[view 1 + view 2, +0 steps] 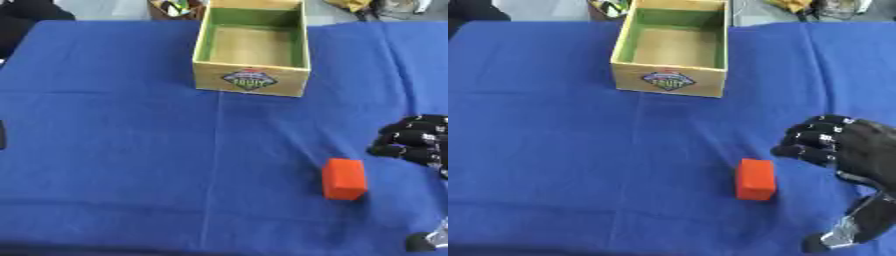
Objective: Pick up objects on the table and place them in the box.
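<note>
One orange block (756,186), one open box (251,80), and one robot hand (852,148) on the blue cloth (114,150)

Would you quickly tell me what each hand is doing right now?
Left hand: barely in view at the left edge.
Right hand: fingers open, holding nothing, just right of the red block and not touching it.

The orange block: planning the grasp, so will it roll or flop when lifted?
The orange block looks box-shaped with flat faces, so rolling seems unlikely. Its crisp edges suggest stiffness, not floppiness. It is about as wide as it is tall, so a sideways nudge would more likely slide it than tip it.
</note>
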